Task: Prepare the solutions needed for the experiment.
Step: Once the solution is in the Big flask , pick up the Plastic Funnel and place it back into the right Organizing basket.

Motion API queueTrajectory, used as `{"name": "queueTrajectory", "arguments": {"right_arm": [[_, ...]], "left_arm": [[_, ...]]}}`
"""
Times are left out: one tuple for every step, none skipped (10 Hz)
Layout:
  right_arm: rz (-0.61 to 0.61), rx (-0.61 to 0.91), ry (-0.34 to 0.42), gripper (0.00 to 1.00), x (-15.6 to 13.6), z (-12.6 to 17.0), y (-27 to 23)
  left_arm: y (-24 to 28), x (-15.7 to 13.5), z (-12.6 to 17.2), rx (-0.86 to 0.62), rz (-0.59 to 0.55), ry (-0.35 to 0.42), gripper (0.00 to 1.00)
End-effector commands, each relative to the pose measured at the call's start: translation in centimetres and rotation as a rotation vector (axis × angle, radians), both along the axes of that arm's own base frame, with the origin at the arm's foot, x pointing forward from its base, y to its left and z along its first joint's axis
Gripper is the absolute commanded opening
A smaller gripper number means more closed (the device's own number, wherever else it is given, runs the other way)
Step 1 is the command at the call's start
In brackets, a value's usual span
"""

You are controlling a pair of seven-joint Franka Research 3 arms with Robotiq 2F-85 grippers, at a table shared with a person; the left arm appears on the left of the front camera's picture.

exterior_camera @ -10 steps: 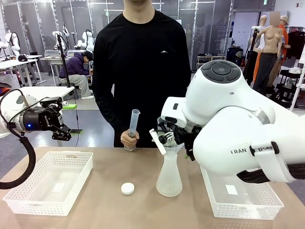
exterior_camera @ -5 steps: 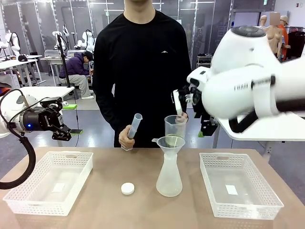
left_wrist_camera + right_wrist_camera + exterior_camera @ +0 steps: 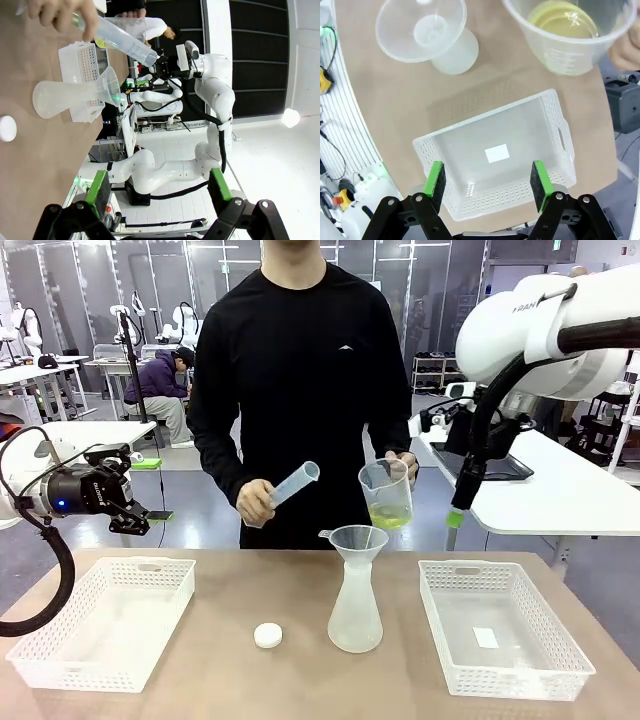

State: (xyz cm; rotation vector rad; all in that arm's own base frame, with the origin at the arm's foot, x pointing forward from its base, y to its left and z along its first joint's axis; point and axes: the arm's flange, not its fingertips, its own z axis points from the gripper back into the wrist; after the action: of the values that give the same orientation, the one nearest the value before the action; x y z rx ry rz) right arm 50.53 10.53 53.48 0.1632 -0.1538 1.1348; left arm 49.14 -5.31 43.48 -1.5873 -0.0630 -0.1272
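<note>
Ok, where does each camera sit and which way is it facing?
Front: fixed between the arms, facing across the table at the person holding beaker and cylinder; left end effector and right arm show.
Left wrist: rolled sideways, looking across the table past the flask; own fingers at bottom.
Right wrist: above the table, looking down on basket and solution; own fingers at bottom.
Shared: all three show funnel and beaker.

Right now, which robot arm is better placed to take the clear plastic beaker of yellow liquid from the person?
Right. The right tool, open, hangs beside the clear plastic beaker of yellow liquid, held near the translucent funnel; the left tool, also open, sits far off by the left white basket.
</note>
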Motion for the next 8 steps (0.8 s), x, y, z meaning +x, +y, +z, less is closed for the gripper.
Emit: {"name": "queueTrajectory", "arguments": {"right_arm": [[0.082,-0.026,-0.077,0.85,-0.9,0.1,2.1],[0.082,-0.026,-0.077,0.85,-0.9,0.1,2.1],[0.082,-0.026,-0.077,0.85,-0.9,0.1,2.1],[0.047,-0.012,-0.034,0.85,-0.4,0.4,2.0],[-0.025,0.141,0.058,0.85,0.2,0.1,1.3],[-0.118,0.242,0.083,0.85,0.5,-0.2,-0.5],[-0.196,0.309,0.122,0.85,0.6,-0.6,-2.2],[-0.292,0.384,0.171,0.85,0.6,-1.1,-4.0]], "left_arm": [[0.0,0.0,0.1,-0.001,0.0,-0.002,1.0],[0.0,0.0,0.1,-0.001,0.0,-0.002,1.0],[0.0,0.0,0.1,-0.001,0.0,-0.002,1.0],[0.0,0.0,0.1,-0.001,0.0,-0.002,1.0],[0.0,0.0,0.1,-0.001,0.0,-0.002,1.0],[0.0,0.0,0.1,-0.001,0.0,-0.002,1.0],[0.0,0.0,0.1,-0.001,0.0,-0.002,1.0],[0.0,0.0,0.1,-0.001,0.0,-0.002,1.0]]}}
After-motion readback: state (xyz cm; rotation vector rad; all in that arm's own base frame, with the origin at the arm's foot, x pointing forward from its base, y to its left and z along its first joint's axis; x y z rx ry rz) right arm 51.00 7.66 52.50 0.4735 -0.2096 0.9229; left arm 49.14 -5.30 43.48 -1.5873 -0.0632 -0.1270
